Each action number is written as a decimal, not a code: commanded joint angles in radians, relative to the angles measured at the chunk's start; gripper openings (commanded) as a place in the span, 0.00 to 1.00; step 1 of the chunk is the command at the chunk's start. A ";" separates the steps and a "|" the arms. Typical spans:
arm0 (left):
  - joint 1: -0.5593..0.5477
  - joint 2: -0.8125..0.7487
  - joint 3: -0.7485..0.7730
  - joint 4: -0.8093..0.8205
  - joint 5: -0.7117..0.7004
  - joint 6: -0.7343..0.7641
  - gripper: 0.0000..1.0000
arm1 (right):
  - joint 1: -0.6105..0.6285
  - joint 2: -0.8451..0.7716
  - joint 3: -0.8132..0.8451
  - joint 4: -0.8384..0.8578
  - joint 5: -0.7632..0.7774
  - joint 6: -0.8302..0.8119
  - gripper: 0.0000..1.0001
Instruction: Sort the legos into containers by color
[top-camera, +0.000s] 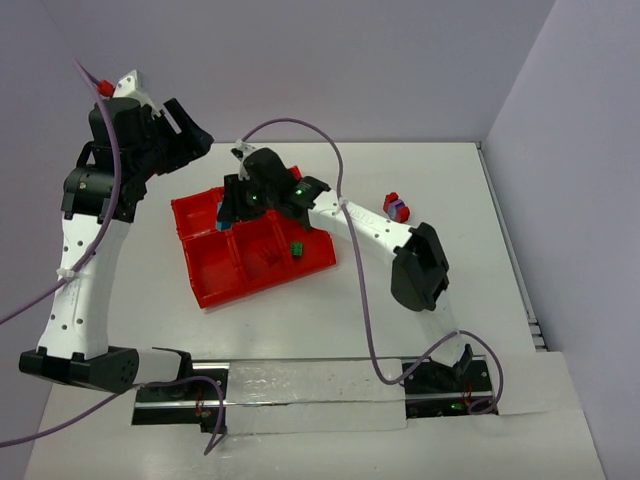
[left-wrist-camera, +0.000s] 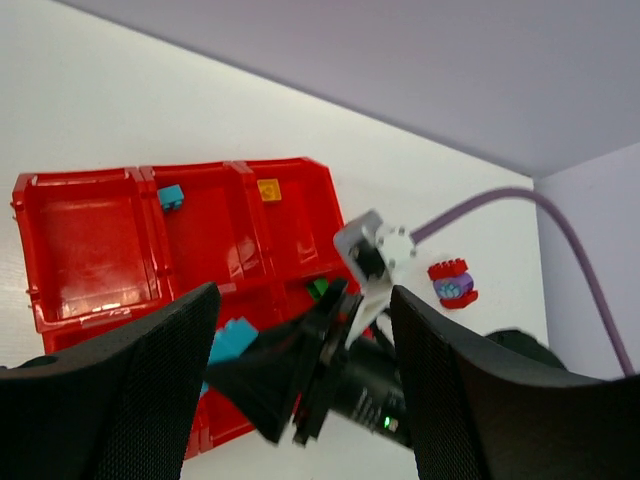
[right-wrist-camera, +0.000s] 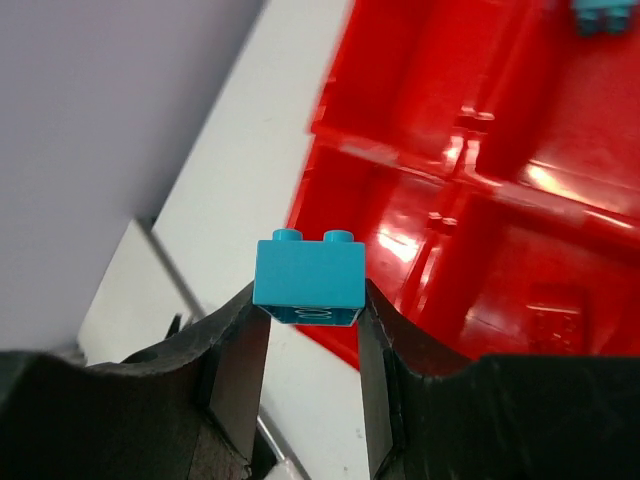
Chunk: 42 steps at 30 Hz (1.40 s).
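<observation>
**Top external**
- Left gripper (top-camera: 196, 140): jaws apart, nothing between them; high above the table's far left, well apart from the tray.
- Right gripper (top-camera: 226, 214): jaws clamped on the held teal brick (top-camera: 222, 226), over the far side of the red tray (top-camera: 215, 285).
- Near-right compartment: two green bricks, one hidden under the right arm.
- Table (top-camera: 400, 300): white; red-and-purple stack (top-camera: 397, 208) lying right of the tray, well apart from it.
- Room: plain lilac walls (top-camera: 330, 60) at the back and both sides.

**Left wrist**
- Left gripper (left-wrist-camera: 305, 295): fingers splayed wide, gripping nothing.
- Upper row of the red tray (left-wrist-camera: 30, 300): loose teal brick (left-wrist-camera: 170, 196) in a corner of the middle compartment; orange-yellow brick (left-wrist-camera: 268, 189) in the right-hand one.
- Lower row: green brick (left-wrist-camera: 318, 288), partly hidden behind the right gripper; held teal brick (left-wrist-camera: 232, 340) above this row.
- Table (left-wrist-camera: 100, 100): red-and-purple stack (left-wrist-camera: 452, 284) to the right of the tray, apart from it.

**Right wrist**
- Right gripper (right-wrist-camera: 310, 305): jaws shut on the held teal brick (right-wrist-camera: 308, 272), studs up, a finger on each side.
- Below: an edge of the red tray (right-wrist-camera: 450, 150) and the white table (right-wrist-camera: 230, 190).
- Top right corner: loose teal brick (right-wrist-camera: 600, 15), cut off by the picture's edge, in a compartment.
</observation>
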 joint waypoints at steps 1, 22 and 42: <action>0.006 -0.011 -0.023 -0.001 0.001 0.001 0.76 | -0.040 0.079 0.137 -0.026 0.121 0.075 0.03; 0.007 -0.046 -0.084 0.043 0.028 -0.043 0.76 | -0.133 0.322 0.373 -0.034 0.198 0.111 0.73; 0.007 -0.037 -0.175 0.132 0.073 -0.051 0.76 | -0.485 -0.424 -0.417 -0.144 0.476 -0.095 0.81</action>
